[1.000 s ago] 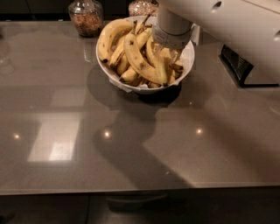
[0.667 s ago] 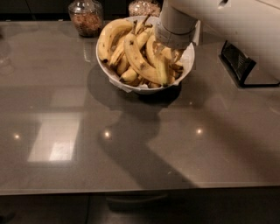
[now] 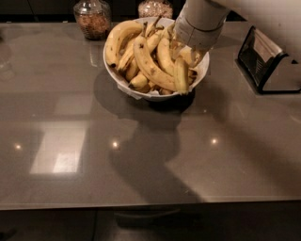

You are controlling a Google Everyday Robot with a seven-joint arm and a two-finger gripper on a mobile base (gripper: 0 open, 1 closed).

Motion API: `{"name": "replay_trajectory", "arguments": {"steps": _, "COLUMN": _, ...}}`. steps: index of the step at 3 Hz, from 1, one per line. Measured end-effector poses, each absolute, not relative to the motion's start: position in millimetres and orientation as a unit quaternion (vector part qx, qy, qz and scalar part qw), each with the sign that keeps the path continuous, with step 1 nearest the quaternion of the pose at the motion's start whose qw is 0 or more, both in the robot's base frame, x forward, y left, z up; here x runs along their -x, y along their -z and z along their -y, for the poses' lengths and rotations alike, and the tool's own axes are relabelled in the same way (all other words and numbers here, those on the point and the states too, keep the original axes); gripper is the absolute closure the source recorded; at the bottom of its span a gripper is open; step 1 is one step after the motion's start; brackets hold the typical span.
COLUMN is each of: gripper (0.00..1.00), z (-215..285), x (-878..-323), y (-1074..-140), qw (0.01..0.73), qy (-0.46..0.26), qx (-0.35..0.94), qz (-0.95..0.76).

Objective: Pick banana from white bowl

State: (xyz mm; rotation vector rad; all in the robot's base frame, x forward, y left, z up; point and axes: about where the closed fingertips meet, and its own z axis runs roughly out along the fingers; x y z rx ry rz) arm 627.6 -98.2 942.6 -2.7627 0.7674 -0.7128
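- Since the earlier frame, the robot's white arm has drawn slightly up and to the right above the fruit. The bowl and jars sit where they were.
- The gripper [image 3: 185,51] is low over the right side of the white bowl [image 3: 120,84], mostly hidden under the thick wrist. The claw is shut, but whether it is holding anything cannot be told.
- The banana [image 3: 181,75], short and plump, stands nearly upright inside the bowl's front right rim. It is just below the gripper and pressed against longer bananas.
- It is probably light and fairly firm, with smooth skin that bruises under a hard squeeze. The thick middle looks like the safest place to take hold, gripped across its width.
- Lifting it may drag the neighbouring fruit along.
- The bowl rests on a glossy grey table [image 3: 150,155] that mirrors ceiling lights and the arm's shadow.
- A glass jar [image 3: 93,20] with brown contents stands behind the bowl to the left, and a second jar [image 3: 155,8] stands directly behind it.
- A black stand [image 3: 265,61] sits to the right, well apart.
- The room beyond is dark.
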Motion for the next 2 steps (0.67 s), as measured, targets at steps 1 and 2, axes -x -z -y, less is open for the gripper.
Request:
{"name": "replay_trajectory", "arguments": {"steps": 1, "gripper": 1.0, "z": 105, "x": -611, "y": -960, "qw": 0.096, "qy": 0.233, "qx": 0.927, "qz": -0.279}}
{"name": "replay_trajectory", "arguments": {"steps": 2, "gripper": 1.0, "z": 120, "x": -587, "y": -977, "qw": 0.123, "qy": 0.2, "qx": 0.926, "qz": -0.295}}
